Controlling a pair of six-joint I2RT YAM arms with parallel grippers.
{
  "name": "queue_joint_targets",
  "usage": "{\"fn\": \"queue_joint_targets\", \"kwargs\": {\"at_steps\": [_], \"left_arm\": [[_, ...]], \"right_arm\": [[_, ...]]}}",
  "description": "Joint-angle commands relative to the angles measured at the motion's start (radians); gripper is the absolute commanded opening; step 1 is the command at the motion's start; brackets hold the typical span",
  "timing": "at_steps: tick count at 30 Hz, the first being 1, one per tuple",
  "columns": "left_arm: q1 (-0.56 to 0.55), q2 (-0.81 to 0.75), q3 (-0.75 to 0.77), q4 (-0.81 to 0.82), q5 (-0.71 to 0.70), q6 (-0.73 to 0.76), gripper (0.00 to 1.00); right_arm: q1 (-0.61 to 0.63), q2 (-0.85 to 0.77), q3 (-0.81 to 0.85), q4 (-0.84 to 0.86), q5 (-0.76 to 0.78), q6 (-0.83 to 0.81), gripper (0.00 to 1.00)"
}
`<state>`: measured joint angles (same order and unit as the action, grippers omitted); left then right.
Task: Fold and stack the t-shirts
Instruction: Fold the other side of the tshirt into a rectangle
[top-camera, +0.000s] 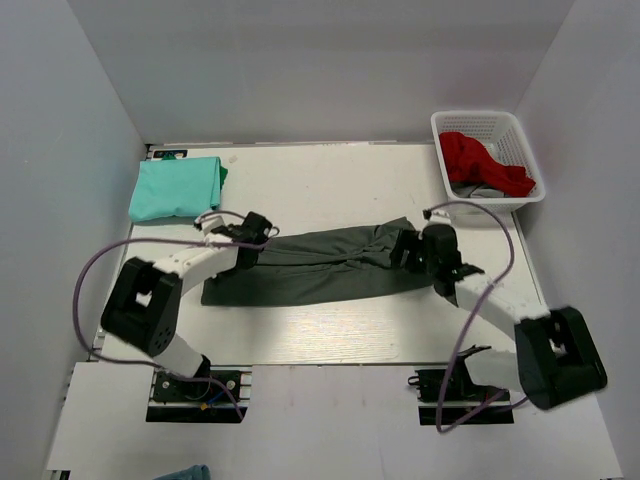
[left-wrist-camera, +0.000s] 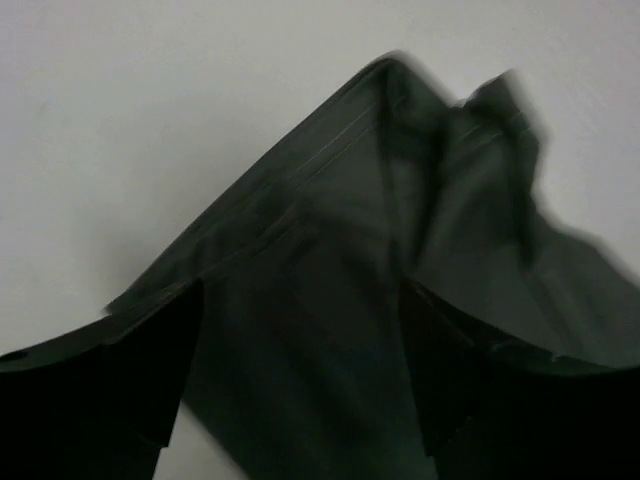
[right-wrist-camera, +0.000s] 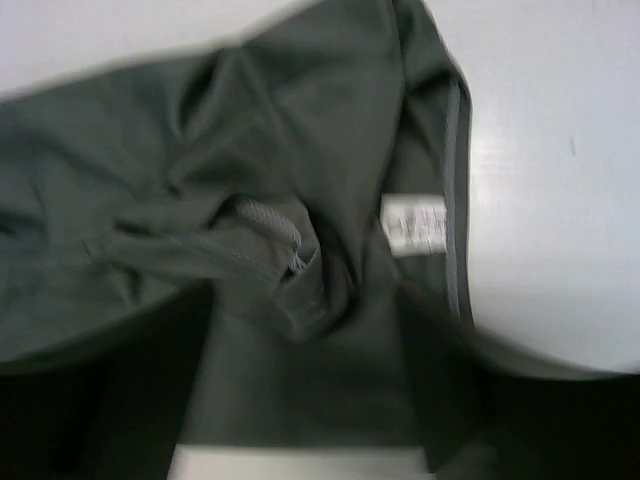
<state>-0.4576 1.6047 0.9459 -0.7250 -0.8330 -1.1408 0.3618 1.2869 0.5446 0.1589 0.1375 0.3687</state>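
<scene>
My left tool (left-wrist-camera: 300, 310) is standing spread, with the left end of the charcoal grey t-shirt (top-camera: 320, 265) between its two sides. My right tool (right-wrist-camera: 305, 340) is standing spread the same way over the end with the white label (right-wrist-camera: 413, 224). This shirt is lying as a long band across the tabletop (top-camera: 330, 185); the mint-green t-shirt (top-camera: 172, 190) is lying folded in the far left corner.

The grey t-shirt (top-camera: 320, 268) is soft, matt cloth, and so is the green t-shirt (top-camera: 172, 188). The basket (top-camera: 475, 116) looks like white plastic. The desk (top-camera: 330, 185) is smooth.
</scene>
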Motion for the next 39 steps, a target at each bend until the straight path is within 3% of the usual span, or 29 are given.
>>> {"fn": "queue_joint_targets", "kwargs": {"at_steps": [1,2,5,10,19,23,27,30,33,34,35,39], "left_arm": [[-0.006,-0.178,-0.107,-0.159,0.135,-0.083,0.94],[-0.006,-0.21,-0.117,-0.18,0.194,-0.083,1.0],[-0.006,-0.343,-0.147,-0.145,0.26,-0.054,1.0],[0.02,-0.391,-0.053,-0.05,0.262,0.016,1.0],[0.126,-0.066,0.254,-0.073,0.262,0.098,1.0],[0.187,0.064,0.335,-0.112,0.322,0.098,0.94],[0.211,0.145,0.349,-0.126,0.402,0.121,0.82],[0.22,0.169,0.349,-0.085,0.443,0.13,0.61],[0.229,0.181,0.349,-0.076,0.462,0.13,0.29],[0.229,0.19,0.359,-0.085,0.462,0.13,0.09],[0.229,0.19,0.37,-0.085,0.462,0.13,0.0],[0.229,0.19,0.379,-0.113,0.437,0.13,0.0]], "right_arm": [[0.011,-0.171,-0.103,-0.099,0.027,0.084,0.9],[0.011,-0.235,-0.115,-0.134,0.031,0.091,0.9],[0.006,-0.364,-0.159,-0.154,0.014,0.079,0.9],[0.005,-0.356,-0.082,-0.148,0.022,0.058,0.9],[0.005,-0.238,-0.008,-0.127,0.007,0.032,0.9],[0.005,-0.21,0.023,-0.151,0.039,0.029,0.9],[0.002,-0.192,0.028,-0.156,0.077,0.032,0.9],[0.002,-0.184,0.029,-0.147,0.088,0.044,0.9],[0.006,-0.161,0.035,-0.147,0.097,0.059,0.9],[0.005,-0.141,0.043,-0.148,0.096,0.062,0.9],[0.003,-0.135,0.049,-0.151,0.09,0.067,0.9],[0.006,-0.069,0.096,-0.15,0.082,0.098,0.9]]}}
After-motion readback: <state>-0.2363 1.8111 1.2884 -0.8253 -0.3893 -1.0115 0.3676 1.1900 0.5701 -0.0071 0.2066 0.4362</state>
